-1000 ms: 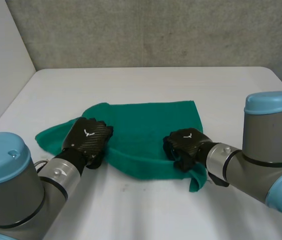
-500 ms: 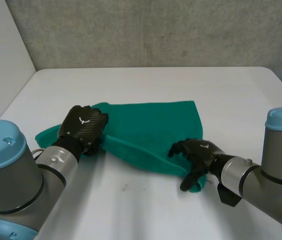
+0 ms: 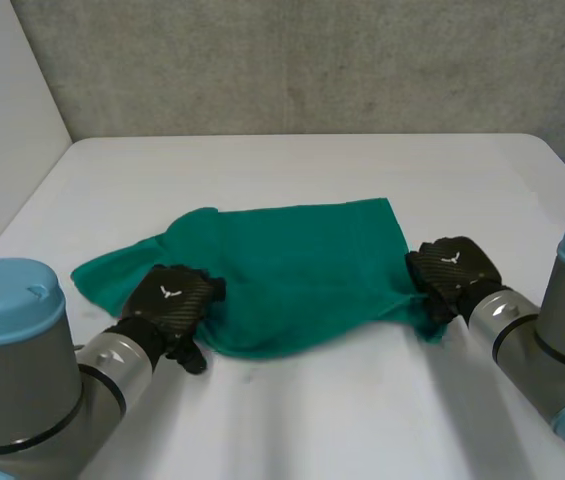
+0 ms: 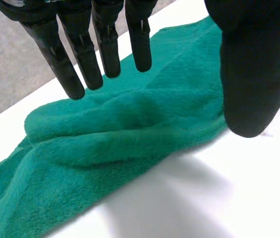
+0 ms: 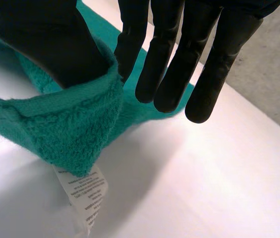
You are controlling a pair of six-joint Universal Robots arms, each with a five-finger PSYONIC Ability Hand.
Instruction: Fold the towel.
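Plain green towel (image 3: 302,265) with a white label (image 5: 83,191) printed in dark text — white table (image 3: 292,170).

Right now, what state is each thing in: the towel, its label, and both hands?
towel: rumpled, partly doubled over, lying on the table, near right corner lifted.
label: hanging from the lifted corner.
left hand: open, fingers straight over the towel's near left edge.
right hand: shut on the towel's corner, pinched at the thumb.

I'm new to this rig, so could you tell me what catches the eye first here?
A green towel lies rumpled on the white table. The right hand pinches its near right corner, a white label dangling below; the left hand is open over the near left edge.
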